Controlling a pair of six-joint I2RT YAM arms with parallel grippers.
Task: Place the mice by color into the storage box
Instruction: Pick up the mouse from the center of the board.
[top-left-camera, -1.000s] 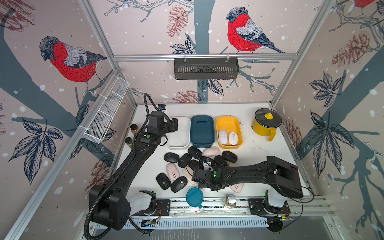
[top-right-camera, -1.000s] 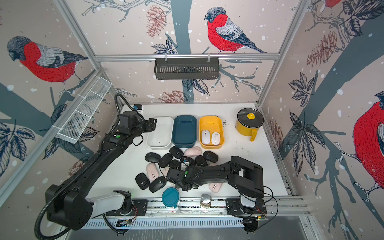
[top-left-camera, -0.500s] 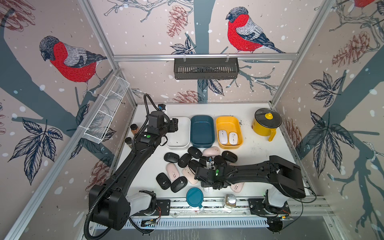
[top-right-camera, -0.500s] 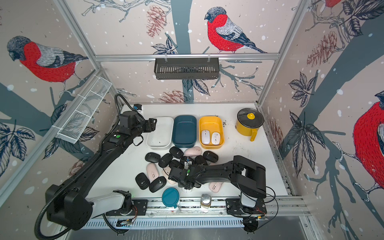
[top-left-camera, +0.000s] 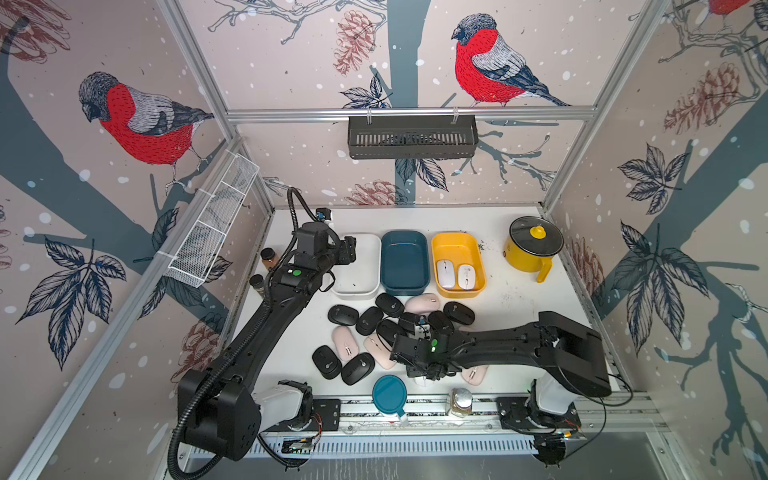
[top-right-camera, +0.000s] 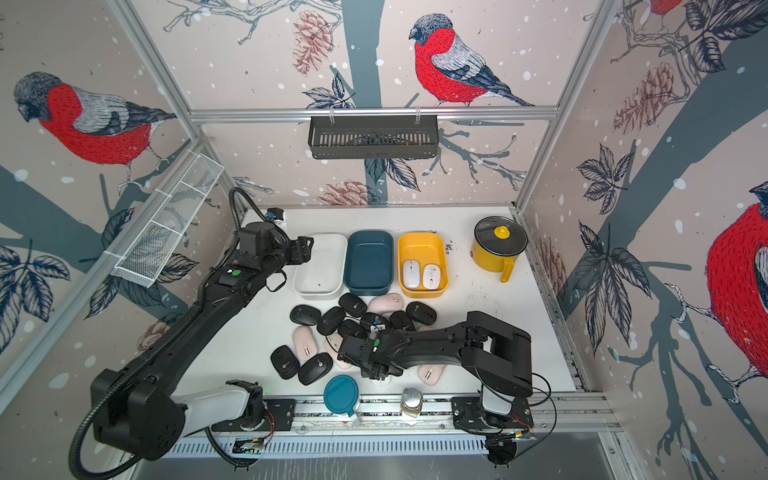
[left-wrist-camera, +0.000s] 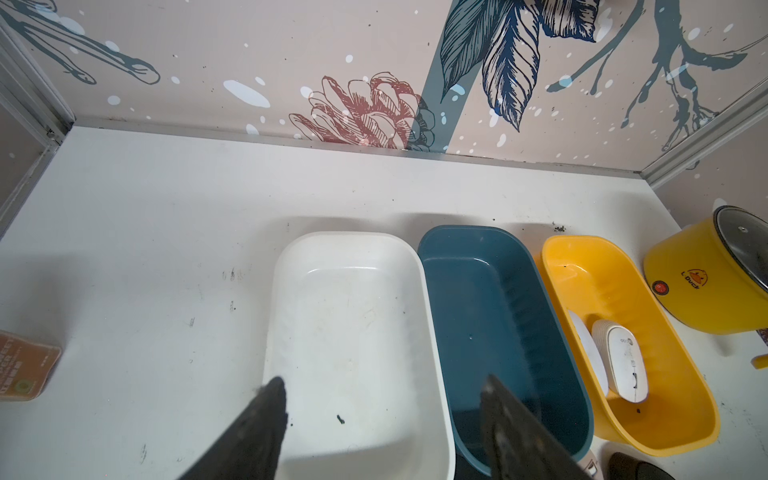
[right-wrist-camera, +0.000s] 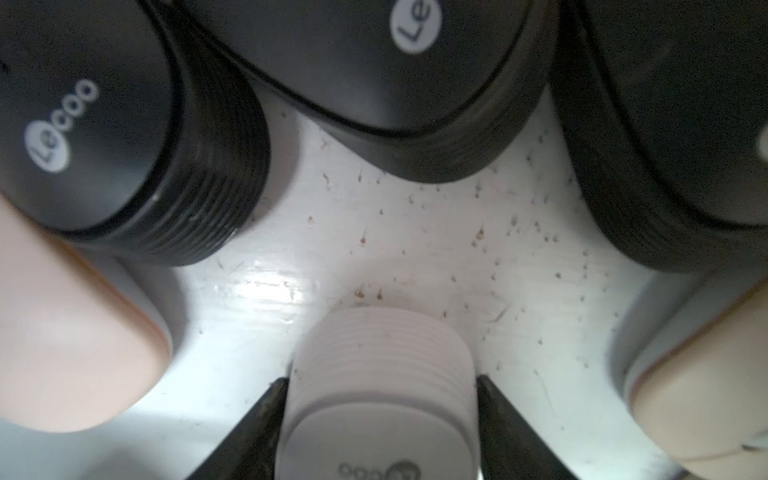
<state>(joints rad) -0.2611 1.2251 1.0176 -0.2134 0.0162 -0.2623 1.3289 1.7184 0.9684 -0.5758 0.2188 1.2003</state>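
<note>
Left claw (left-wrist-camera: 382, 382) hangs empty, fingers (left-wrist-camera: 257, 436) spread wide, over the left side of the white bin (left-wrist-camera: 353, 299). To its right, packed side by side: blue bin (left-wrist-camera: 490, 316), then yellow bin (left-wrist-camera: 602, 286) with two white mice (top-left-camera: 445, 274) lying flat inside; yellow pot (top-left-camera: 532, 249) further right, apart from the bins. Nearer the rail (top-left-camera: 357, 405) and right of this claw, loose pile of mice (top-left-camera: 386, 328) on the table (top-left-camera: 519, 299), black and pink mixed, several touching. Right claw (right-wrist-camera: 381, 380) sits low at the pile's near edge, both fingers (right-wrist-camera: 257, 428) pressed on the ribbed sides of a white mouse (right-wrist-camera: 380, 424), so closed on it. Not lifted yet. Left of this claw a pink mouse (right-wrist-camera: 62, 332); just ahead three black mice (right-wrist-camera: 395, 75), close together; right of it another pink mouse (right-wrist-camera: 706, 395). None of them touch the gripped one. Teal lid (top-left-camera: 388, 395) just near-left of the claw, by the rail. Glass jar (top-left-camera: 459, 399) with a silver cap stands on the rail, near-right of the claw.
</note>
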